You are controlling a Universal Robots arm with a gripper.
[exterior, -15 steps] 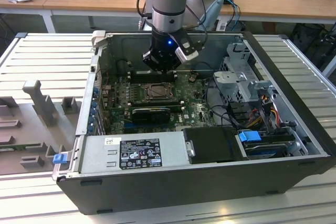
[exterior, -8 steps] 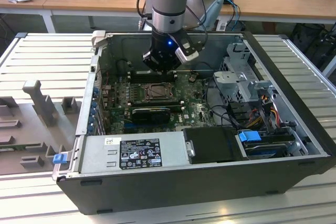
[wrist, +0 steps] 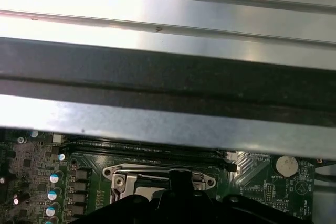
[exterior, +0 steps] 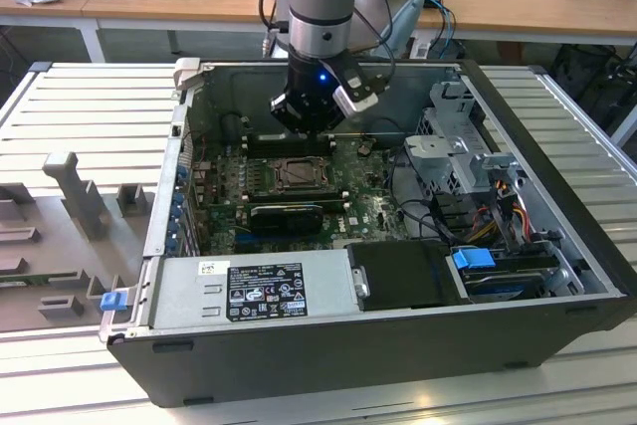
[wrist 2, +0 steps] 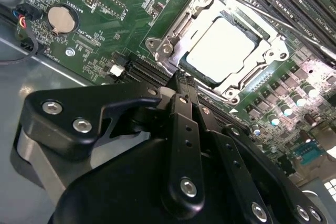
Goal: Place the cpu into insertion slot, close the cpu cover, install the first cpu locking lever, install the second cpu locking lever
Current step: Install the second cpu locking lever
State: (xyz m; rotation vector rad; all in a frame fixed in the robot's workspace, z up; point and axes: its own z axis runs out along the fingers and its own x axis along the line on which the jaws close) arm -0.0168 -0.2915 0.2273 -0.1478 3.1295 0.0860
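Open PC case [exterior: 557, 246] on a slatted metal bench, motherboard [wrist 2: 105, 35] facing up. Gripper [wrist 2: 181, 85] hovers just above the socket edge, fingers pinched together, empty. Cpu [wrist 2: 223, 48] already sits in the insertion slot [exterior: 297, 175], cpu cover [wrist 2: 184, 27] folded flat around it so the levers can clamp it.

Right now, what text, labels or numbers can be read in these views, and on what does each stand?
None can be read.
Label on the power supply: print too small.
White sticker beside it: too small.
White lettering on the motherboard in the second wrist view: blurred.
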